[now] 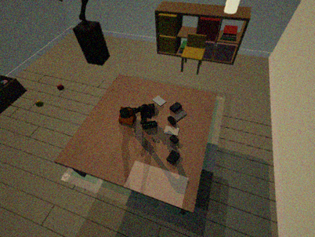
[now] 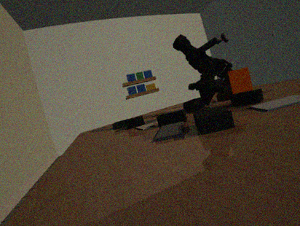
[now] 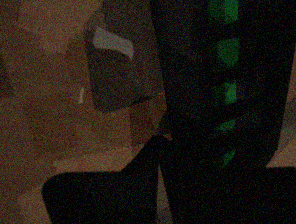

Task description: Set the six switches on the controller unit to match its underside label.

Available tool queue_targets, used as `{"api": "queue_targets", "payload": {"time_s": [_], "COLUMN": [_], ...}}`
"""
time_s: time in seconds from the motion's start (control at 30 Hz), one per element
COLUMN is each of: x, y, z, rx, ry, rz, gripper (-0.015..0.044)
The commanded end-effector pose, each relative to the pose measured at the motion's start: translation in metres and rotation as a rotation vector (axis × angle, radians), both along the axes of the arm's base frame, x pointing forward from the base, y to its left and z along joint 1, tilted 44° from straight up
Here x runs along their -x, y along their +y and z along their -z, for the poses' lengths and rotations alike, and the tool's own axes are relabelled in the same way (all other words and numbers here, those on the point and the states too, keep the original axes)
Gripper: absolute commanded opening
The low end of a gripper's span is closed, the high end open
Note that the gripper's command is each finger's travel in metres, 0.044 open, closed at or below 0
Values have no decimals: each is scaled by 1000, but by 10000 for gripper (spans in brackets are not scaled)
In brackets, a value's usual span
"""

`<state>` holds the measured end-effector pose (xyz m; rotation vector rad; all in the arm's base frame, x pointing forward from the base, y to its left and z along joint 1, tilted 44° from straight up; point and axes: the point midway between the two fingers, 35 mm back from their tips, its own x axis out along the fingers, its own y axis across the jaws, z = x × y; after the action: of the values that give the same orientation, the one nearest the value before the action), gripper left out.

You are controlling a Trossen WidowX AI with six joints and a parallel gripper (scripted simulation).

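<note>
The dark grey controller unit (image 3: 195,85) fills the right of the wrist view, base down on the bench, with its row of rocker switches showing green ends (image 3: 229,52). In the top view it looks like the small dark block in front of the arm, too small to read. My gripper (image 3: 157,140) is shut on nothing. Its joined fingertips are low at the unit's left edge, beside the switch row. I cannot tell whether they touch the unit. The arm (image 2: 202,64) bends down over the cluster of parts. The unit's underside label is hidden.
A grey shadow (image 3: 120,75) with a light patch in it lies just left of the unit. An orange block (image 1: 126,119) (image 2: 240,80) stands by the arm's base. Dark modules (image 1: 175,107) (image 2: 213,119) and a white sheet (image 1: 159,100) (image 2: 284,102) lie around on the brown bench (image 1: 97,141).
</note>
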<state>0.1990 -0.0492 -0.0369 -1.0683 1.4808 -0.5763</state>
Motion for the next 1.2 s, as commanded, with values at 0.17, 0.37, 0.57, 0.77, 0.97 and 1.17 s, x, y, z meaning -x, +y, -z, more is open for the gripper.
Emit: {"api": "queue_targets", "payload": {"time_s": [0.17, 0.37, 0.57, 0.77, 0.97, 1.17], "x": [-8, -12, -15, -18, -22, -17], "y": [-9, -13, -16, -19, -23, -19], "z": [-9, -13, -16, -19, -22, -18], "rx": [11, 11, 12, 12, 12, 1], "ry": [-15, -15, -15, -15, -16, 12], "rz": [3, 3, 3, 3, 3, -3], "gripper": [0, 0, 0, 0, 0, 0]}}
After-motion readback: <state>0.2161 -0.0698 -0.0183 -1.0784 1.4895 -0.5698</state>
